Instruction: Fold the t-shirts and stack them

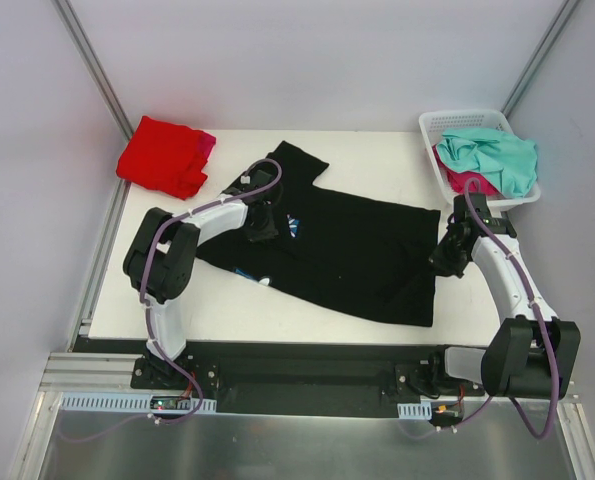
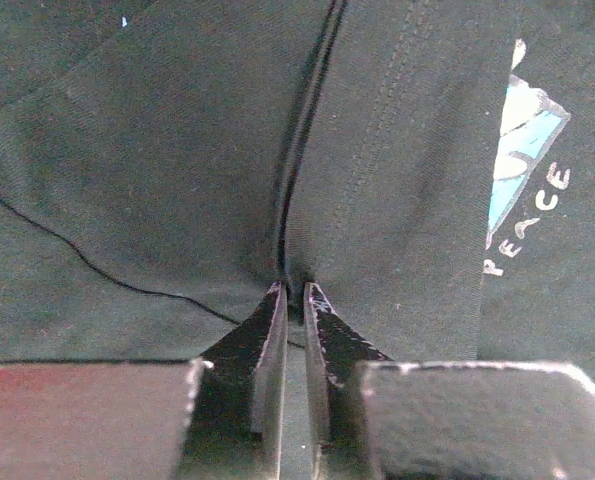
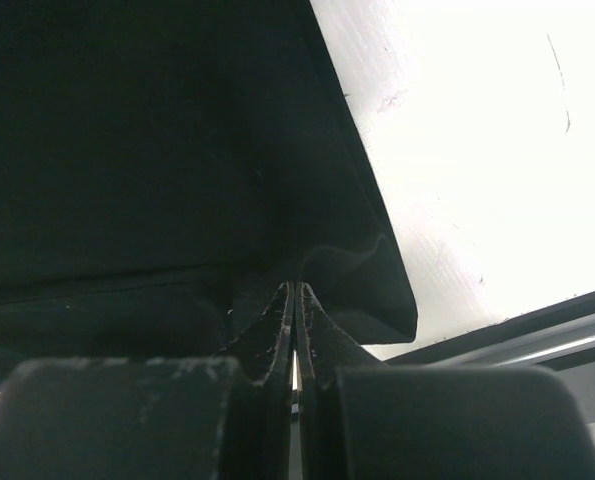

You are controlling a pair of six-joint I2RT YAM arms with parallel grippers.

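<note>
A large black t-shirt (image 1: 357,250) lies spread flat across the middle of the white table. My left gripper (image 1: 264,228) rests on its left part, beside a small light-blue print (image 2: 522,150). In the left wrist view the left gripper (image 2: 294,290) is closing on a raised ridge of the black t-shirt (image 2: 177,150). My right gripper (image 1: 445,258) is at the shirt's right edge. In the right wrist view the right gripper (image 3: 297,287) is shut on the hem of the black t-shirt (image 3: 127,130).
A folded red t-shirt (image 1: 157,155) lies at the back left, with a magenta one (image 1: 207,143) showing at its right side. The white lattice basket (image 1: 447,122) at the back right holds a teal t-shirt (image 1: 497,155) and a magenta one (image 1: 467,183). The table's front edge (image 3: 537,320) runs near the right gripper.
</note>
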